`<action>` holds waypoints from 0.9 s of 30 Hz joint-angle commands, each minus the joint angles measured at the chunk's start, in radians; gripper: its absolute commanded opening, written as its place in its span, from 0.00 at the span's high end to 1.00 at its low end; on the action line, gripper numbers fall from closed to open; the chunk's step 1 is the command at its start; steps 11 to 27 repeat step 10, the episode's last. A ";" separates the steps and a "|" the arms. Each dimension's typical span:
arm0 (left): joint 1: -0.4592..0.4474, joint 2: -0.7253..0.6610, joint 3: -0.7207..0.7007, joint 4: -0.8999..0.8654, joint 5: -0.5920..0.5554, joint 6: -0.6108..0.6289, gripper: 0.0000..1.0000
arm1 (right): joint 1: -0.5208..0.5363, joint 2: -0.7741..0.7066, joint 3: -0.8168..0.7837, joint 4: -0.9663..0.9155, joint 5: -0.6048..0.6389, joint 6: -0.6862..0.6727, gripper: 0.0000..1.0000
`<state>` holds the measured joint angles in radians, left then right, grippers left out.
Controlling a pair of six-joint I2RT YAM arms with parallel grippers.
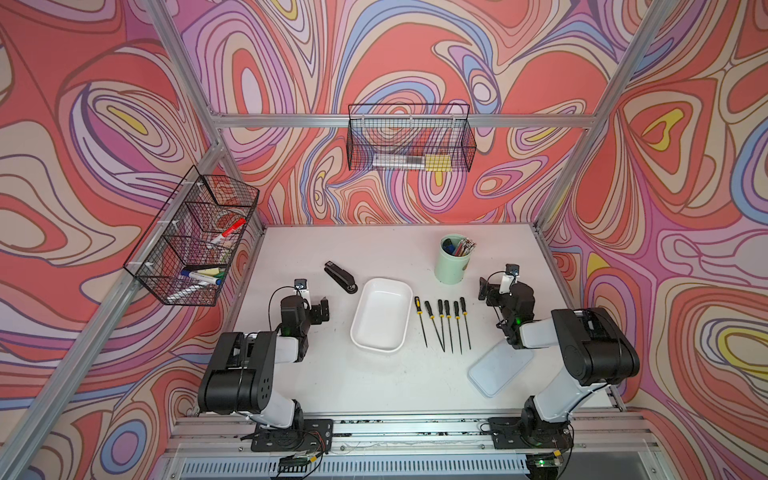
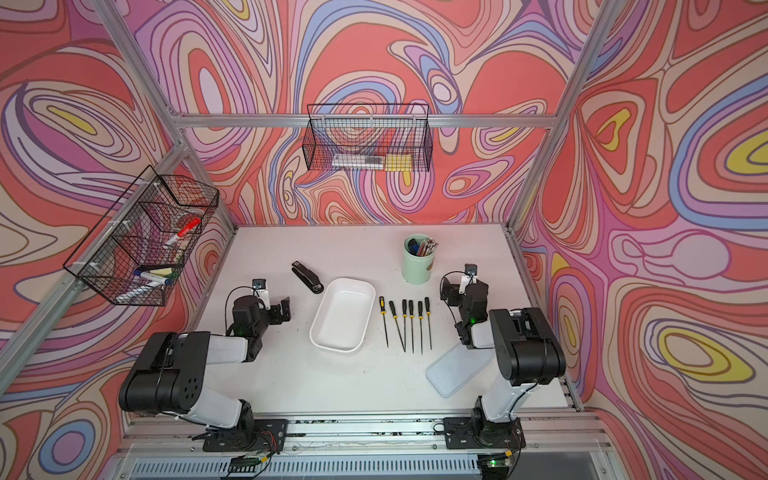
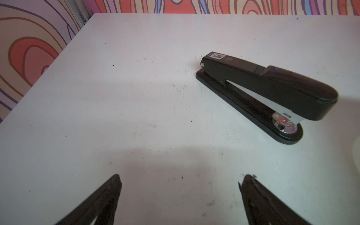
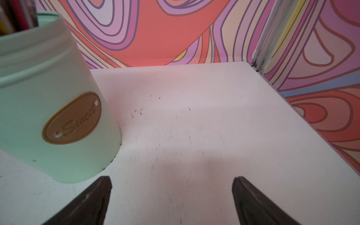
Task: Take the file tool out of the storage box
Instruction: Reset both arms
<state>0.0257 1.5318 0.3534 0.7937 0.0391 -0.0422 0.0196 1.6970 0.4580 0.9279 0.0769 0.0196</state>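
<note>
Swirling red, pink and lilac wallpaper is wrapping the cell on three sides, and I am looking down on the white table from above the two arm bases. Near the table's middle the storage box is sitting open, its white floor showing bare. Six file tools with black handles are lying in a row on the table just beside the box, on its right, with their thin tips pointing back toward the arm bases. A pale-blue lid is lying flat nearer the right arm, partly hidden under it.

On my left wrist feed the left gripper is showing its fingers spread wide with only bare table between them, and a black stapler is resting on the table ahead of it, well apart. On my right wrist feed the right gripper is likewise gaping wide and holding nothing, with a mint-green cup marked "Sweet" standing near one finger.

Two black wire baskets are hanging on the walls, one on the left holding markers, one at the back.
</note>
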 commanded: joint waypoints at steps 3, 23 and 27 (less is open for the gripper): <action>0.003 0.008 0.020 0.099 0.043 0.020 0.01 | -0.006 0.001 0.011 0.020 0.007 -0.001 0.02; 0.003 0.001 0.030 0.064 0.043 0.018 0.01 | -0.007 0.002 0.011 0.019 0.004 -0.001 0.02; 0.003 0.001 0.030 0.064 0.043 0.018 0.01 | -0.007 0.002 0.011 0.019 0.004 -0.001 0.02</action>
